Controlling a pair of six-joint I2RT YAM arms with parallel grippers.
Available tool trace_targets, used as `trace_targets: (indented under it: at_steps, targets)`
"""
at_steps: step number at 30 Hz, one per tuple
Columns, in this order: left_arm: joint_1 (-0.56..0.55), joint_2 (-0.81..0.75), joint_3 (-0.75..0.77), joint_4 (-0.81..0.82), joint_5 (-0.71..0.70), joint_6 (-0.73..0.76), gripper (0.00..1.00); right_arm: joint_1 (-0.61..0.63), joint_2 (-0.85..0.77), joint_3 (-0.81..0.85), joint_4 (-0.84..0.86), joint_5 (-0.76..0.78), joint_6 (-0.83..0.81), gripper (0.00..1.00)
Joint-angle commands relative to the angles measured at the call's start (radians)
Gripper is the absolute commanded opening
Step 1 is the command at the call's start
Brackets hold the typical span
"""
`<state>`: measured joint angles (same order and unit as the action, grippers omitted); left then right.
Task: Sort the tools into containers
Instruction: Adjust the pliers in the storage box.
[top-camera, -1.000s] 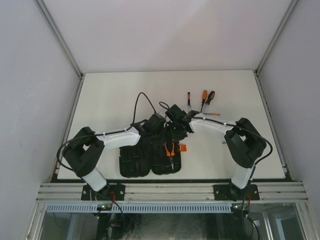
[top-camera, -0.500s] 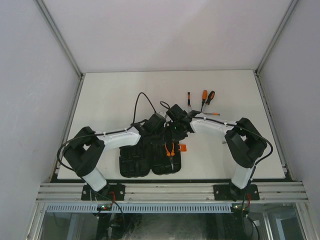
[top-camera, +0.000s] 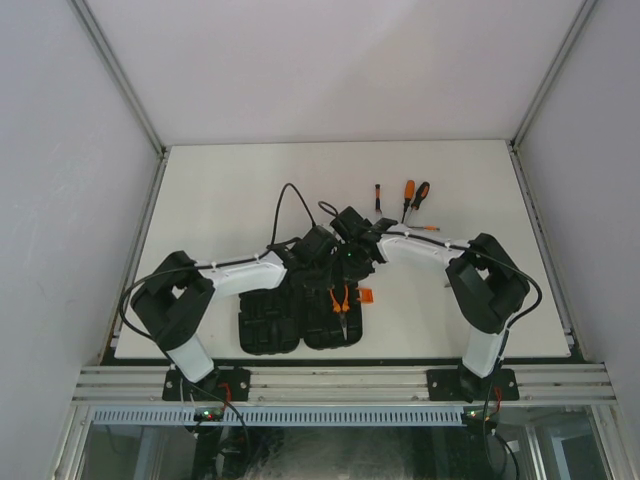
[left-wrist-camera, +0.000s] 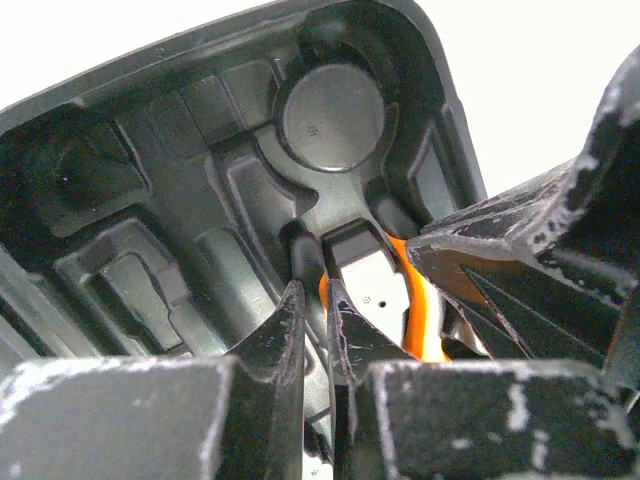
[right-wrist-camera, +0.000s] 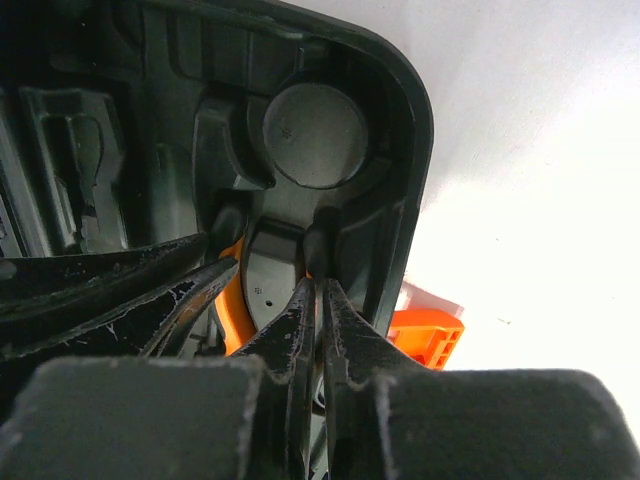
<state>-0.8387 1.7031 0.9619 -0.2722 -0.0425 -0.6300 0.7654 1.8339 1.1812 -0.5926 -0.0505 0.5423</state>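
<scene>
Case: a black rounded clamshell case (top-camera: 268, 322) is lying open on the white counter (top-camera: 220, 200), at the lower centre of the overhead view. Its two halves are sitting side by side and showing moulded slots. A small orange latch (top-camera: 366, 296) is sticking out at its right edge.
Loose tools: thin orange-and-black screwdrivers (top-camera: 407, 193) are lying on the counter at upper centre-right, apart from the case.
In the case: orange-handled pliers (top-camera: 341, 300) are sitting in the right half. In the wrist views a raised moulded part of the case is standing below a round recess (left-wrist-camera: 333, 118), with an orange strip running beside it.
Left pincer (left-wrist-camera: 316, 305): its fingers are standing almost together, leaving a thin slit, with the tips reaching into the case just beside the raised part.
Right pincer (right-wrist-camera: 318, 300): its fingers are pressing shut, with nothing showing between them, at the same raised part.
Hard to make out: both wrists are covering the far end of the right half from above. Whether either pincer is touching the raised part is not showing.
</scene>
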Motion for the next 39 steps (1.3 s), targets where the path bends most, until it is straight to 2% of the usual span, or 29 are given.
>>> trace_targets:
  at_steps: [1, 21, 31, 35, 39]
  targets:
    - [-0.06, 0.182, -0.039, 0.068, 0.016, -0.037, 0.0, 0.053, 0.231, -0.08, 0.097, -0.039, 0.053, 0.0]
    - [-0.107, 0.254, -0.131, 0.176, 0.021, -0.126, 0.0, 0.125, 0.357, -0.073, 0.102, -0.012, 0.11, 0.0]
    - [-0.122, 0.276, -0.141, 0.212, 0.025, -0.135, 0.0, 0.147, 0.469, -0.157, 0.213, -0.04, 0.166, 0.0]
    - [-0.123, 0.24, -0.163, 0.213, 0.019, -0.14, 0.0, 0.138, 0.425, -0.193, 0.23, -0.032, 0.169, 0.0]
    - [-0.122, 0.111, -0.192, 0.165, -0.018, -0.123, 0.0, 0.108, 0.292, -0.213, 0.193, -0.005, 0.149, 0.0]
